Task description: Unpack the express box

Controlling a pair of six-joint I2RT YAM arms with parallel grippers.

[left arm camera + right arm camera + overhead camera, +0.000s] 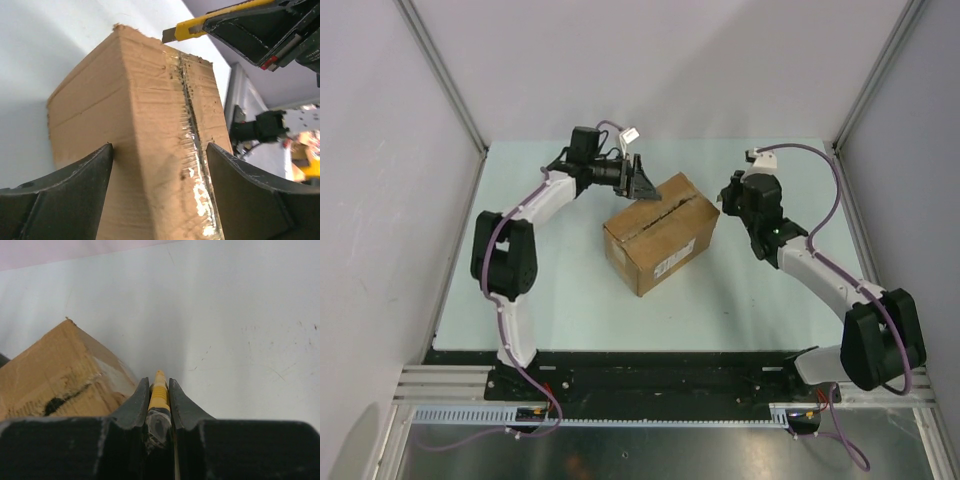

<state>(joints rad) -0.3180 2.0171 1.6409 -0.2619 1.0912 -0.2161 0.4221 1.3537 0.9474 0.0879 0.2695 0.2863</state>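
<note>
1. Now, from the top view: the box [665,232] sits in the middle of the table [560,300], turned a bit, with its flaps shut. The left gripper [645,188] is at the far left end of the box. The right gripper [728,196] is just beside the far right corner.

2. Left wrist view: the two fingers [70,195] are wide apart, with the end of the box between them. I cannot tell if they press on it. The seam [190,105] runs down the top of the box, and its shiny tape looks rough. A yellow knife [200,24] is held over the far end of the box, close to it but not touching.

3. Right wrist view: the jaws are squeezed tight on the knife, which points away from the camera. A corner of the box shows at the left, low down.

4. I think the step is cutting the tape so the flaps can open. Next, the knife tip should come down onto the seam and slide along it. The cut should stay shallow, and the left gripper should keep the box from sliding.
</note>
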